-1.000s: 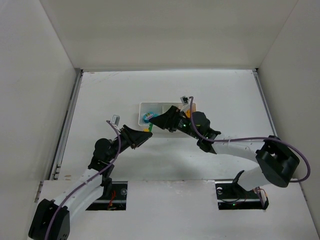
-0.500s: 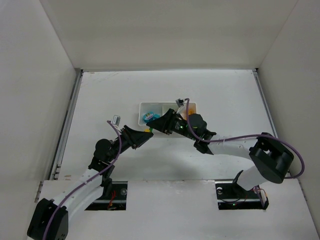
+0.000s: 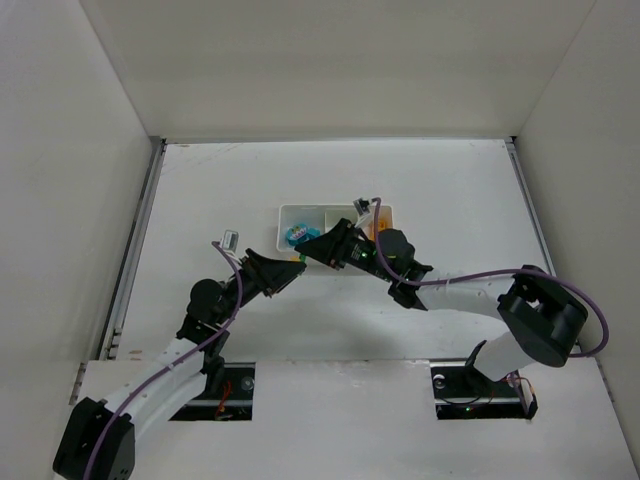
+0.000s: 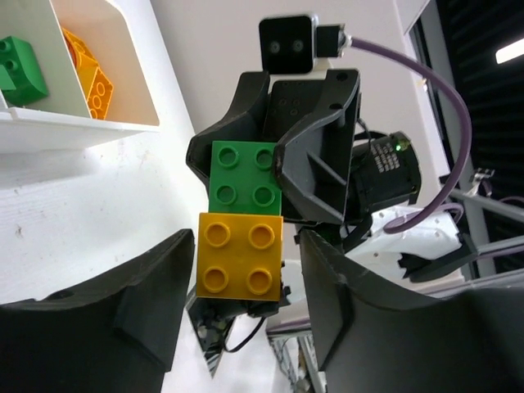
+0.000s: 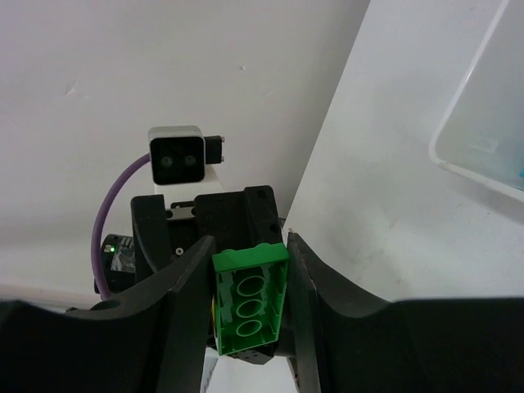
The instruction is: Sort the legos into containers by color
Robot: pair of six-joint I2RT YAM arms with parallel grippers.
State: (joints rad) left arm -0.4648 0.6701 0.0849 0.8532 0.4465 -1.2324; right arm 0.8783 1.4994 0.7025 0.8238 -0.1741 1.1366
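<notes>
Right fingers [image 5: 184,304] closed, green lego [image 5: 249,300] between

Bright, even light; soft shadows.

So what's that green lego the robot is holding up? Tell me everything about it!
It is a small green plastic lego brick, shiny and bright. The left wrist view shows four round studs on top; the right wrist view shows its hollow underside with three round tubes in a row. The right arm's black fingers pinch its two long sides. A yellow plastic lego brick, sitting between the left arm's black fingers, meets one end and looks stuck to it.
</notes>
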